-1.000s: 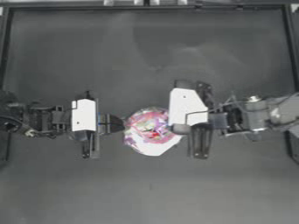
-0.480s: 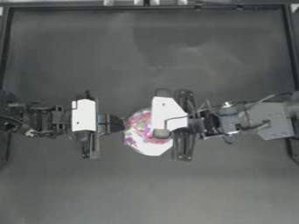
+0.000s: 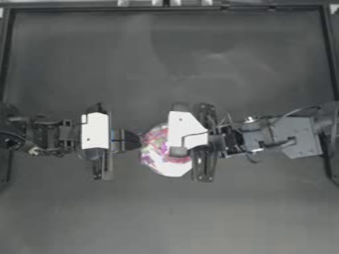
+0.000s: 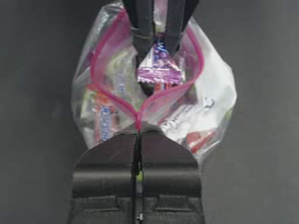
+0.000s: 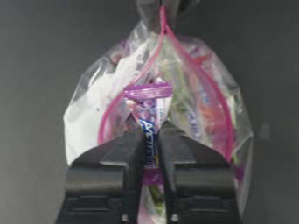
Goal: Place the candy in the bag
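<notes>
The clear bag (image 3: 160, 162) with its pink zipper rim sits at the table's middle, its mouth spread open and several coloured candies inside. My left gripper (image 3: 135, 141) is shut on the bag's left rim; the left wrist view shows the pink zipper (image 4: 139, 118) pinched between its jaws (image 4: 139, 133). My right gripper (image 3: 173, 149) hangs over the bag's mouth, shut on a purple-wrapped candy (image 5: 147, 98). In the left wrist view that candy (image 4: 159, 66) sits inside the open pink rim, between the right gripper's fingers (image 4: 141, 30).
Dark table (image 3: 169, 64) lies all around the bag, with a raised frame edge (image 3: 169, 7) along the back. Both arms meet at the middle from opposite sides.
The right gripper has moved left with the purple candy, from beside the bag to over its open mouth. The left gripper has kept its hold on the rim.
</notes>
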Motion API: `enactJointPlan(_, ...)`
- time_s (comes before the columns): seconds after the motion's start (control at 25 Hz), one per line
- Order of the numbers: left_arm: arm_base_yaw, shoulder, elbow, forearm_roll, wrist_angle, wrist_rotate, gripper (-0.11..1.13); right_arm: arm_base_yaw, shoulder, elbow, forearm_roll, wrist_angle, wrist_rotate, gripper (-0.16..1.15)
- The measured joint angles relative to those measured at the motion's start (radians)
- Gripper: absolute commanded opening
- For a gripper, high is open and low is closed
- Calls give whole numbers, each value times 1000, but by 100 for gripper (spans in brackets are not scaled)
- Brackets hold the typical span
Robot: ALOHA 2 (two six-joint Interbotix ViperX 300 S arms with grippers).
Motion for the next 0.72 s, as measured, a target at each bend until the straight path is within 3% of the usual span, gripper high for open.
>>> enactJointPlan(0.2,0,0,0,-2,0,2,7,-8,0,0,11,-2,0,95)
enactJointPlan(0.44,0,-2,0,0,0,2,7,-9,-6,-3,18,11,0,96)
enactJointPlan(0.72,-2,0,0,0,0,3,7,-6,-115,-3,17,20,0,96)
